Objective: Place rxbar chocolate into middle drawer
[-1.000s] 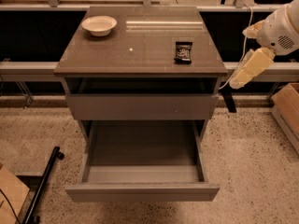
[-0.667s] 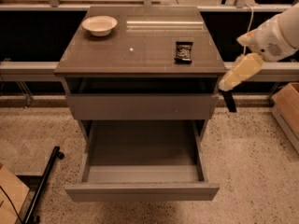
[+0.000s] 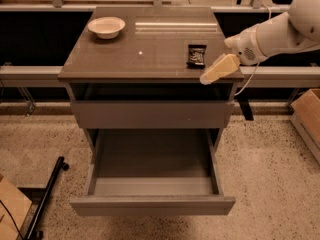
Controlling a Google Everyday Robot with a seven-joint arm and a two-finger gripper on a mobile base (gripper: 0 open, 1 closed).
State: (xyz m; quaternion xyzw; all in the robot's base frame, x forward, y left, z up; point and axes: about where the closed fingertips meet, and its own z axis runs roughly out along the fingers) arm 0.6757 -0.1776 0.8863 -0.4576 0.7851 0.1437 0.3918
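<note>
Looking down on the cabinet, I see the rxbar chocolate [image 3: 196, 55] lying flat on the cabinet top [image 3: 150, 49], towards the right front corner, its black wrapper lengthwise front to back. My gripper [image 3: 219, 69] hangs over that same corner, just beside the bar on its right front side, tilted down to the left at the end of the white arm [image 3: 280, 34] that reaches in from the right. It carries nothing that I can see; it is wide open, and it does not touch the bar, but I cannot tell whether it touches the top. The middle drawer [image 3: 152, 156] is pulled well out below, with its grey floor bare. The drawer front [image 3: 152, 115] above it sits pushed in. A white bowl [image 3: 106, 27] stands at the back left of the top, well apart from the bar. On the speckled floor, a cardboard box [image 3: 307, 116] sits at the right and a black pole [image 3: 47, 199] lies at the left.
</note>
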